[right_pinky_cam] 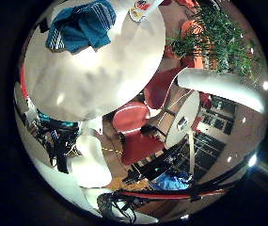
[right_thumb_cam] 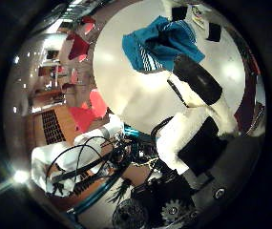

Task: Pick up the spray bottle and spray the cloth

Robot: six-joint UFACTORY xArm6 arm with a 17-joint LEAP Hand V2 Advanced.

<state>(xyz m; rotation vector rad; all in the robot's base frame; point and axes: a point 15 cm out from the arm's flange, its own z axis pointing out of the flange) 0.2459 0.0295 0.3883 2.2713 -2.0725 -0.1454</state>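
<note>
A teal and blue striped cloth lies crumpled on a round white table. It also shows in the little finger side view. A white spray bottle with a printed label and a dark part stands on the table just past the cloth. In the little finger side view it is a small white shape near the table's edge. My right hand hovers above the table, away from the cloth and the bottle. Its white and black fingers reach out relaxed and hold nothing.
Red chairs stand on the floor beside the table, also seen in the thumb side view. A green potted plant stands past the table. Shelving and other furniture lie further off.
</note>
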